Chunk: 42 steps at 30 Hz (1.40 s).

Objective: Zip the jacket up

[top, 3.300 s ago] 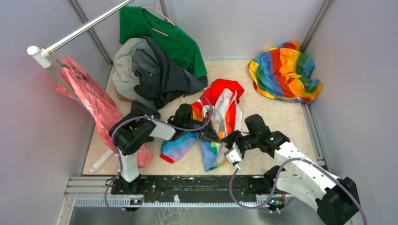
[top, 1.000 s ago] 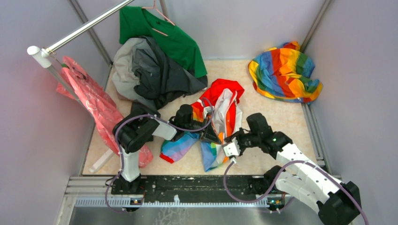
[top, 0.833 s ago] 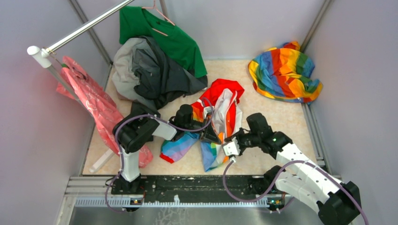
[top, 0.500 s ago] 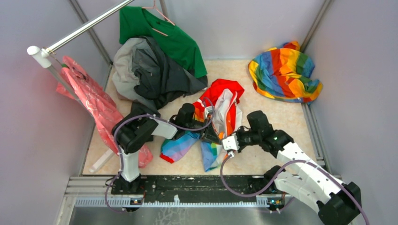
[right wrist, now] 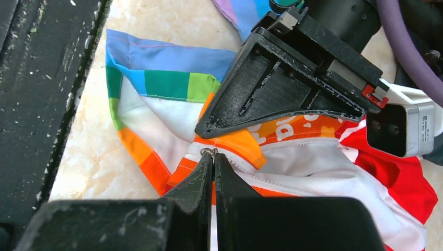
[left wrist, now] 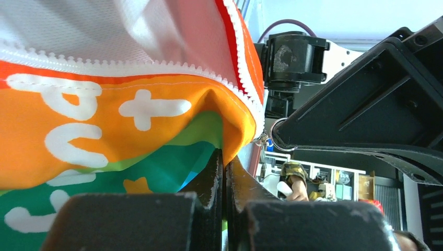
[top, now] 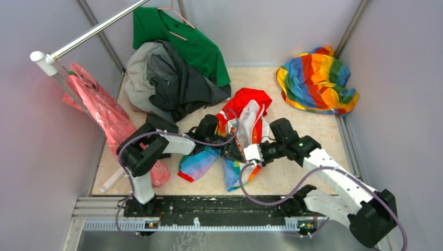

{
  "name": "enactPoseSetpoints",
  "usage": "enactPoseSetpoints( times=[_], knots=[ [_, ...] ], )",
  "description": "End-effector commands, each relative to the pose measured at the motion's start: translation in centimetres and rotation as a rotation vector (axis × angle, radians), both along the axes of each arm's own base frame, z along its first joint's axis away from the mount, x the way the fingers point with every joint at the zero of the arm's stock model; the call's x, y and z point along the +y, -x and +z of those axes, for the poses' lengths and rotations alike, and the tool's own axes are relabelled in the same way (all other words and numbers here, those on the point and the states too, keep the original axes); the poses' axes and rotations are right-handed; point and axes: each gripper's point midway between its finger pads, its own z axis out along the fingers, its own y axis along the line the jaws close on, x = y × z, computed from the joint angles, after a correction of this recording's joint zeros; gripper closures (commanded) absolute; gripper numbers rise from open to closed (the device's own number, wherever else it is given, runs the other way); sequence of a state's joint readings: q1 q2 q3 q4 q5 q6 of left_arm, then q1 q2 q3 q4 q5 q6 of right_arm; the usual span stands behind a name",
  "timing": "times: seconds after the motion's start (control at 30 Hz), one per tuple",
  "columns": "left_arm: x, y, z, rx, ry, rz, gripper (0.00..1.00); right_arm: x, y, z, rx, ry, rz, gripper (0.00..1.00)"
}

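The jacket [top: 249, 117] lies crumpled mid-table, white with rainbow panels and a red hood [top: 252, 98]. My left gripper [top: 236, 153] is shut on its orange lettered front edge [left wrist: 130, 110], just below the white zipper teeth [left wrist: 156, 67]. My right gripper [right wrist: 212, 154] is shut on the small metal zipper pull ring [right wrist: 208, 151] at the bottom of the zipper. In the top view the right gripper [top: 245, 158] sits tip to tip with the left one at the jacket's lower hem. The ring [left wrist: 266, 137] also shows beside the left fingers.
A dark grey garment [top: 172, 81] and a hanging green shirt [top: 183, 39] are at the back left under a metal rail [top: 89, 34]. A pink garment [top: 104, 117] hangs at the left. An all-rainbow cloth [top: 316, 78] lies back right. Walls enclose the table.
My right gripper has closed on the zipper pull. The left gripper has kept its hold and barely moved.
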<state>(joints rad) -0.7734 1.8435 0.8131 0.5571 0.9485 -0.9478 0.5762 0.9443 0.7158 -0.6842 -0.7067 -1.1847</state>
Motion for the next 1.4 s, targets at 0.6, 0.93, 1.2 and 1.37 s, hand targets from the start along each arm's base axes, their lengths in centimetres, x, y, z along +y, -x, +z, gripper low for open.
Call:
enactPoseSetpoints(
  times=[0.6,0.93,1.2,1.37],
  knots=[
    [0.6,0.4,-1.3,0.016,-0.018,-0.024,1.00,1.1,0.0,0.1,-0.328,-0.047,0.266,1.00],
    [0.7,0.3,-1.7,0.023,-0.023,-0.020,1.00,1.5,2.5,2.0,-0.148,-0.119,0.288,1.00],
    [1.1,0.4,-1.6,0.024,-0.022,-0.021,1.00,0.0,-0.9,1.6,-0.209,-0.036,0.099,1.00],
    [1.2,0.5,-1.6,0.029,-0.024,-0.028,1.00,-0.4,-2.7,1.4,-0.270,-0.013,0.030,1.00]
  ],
)
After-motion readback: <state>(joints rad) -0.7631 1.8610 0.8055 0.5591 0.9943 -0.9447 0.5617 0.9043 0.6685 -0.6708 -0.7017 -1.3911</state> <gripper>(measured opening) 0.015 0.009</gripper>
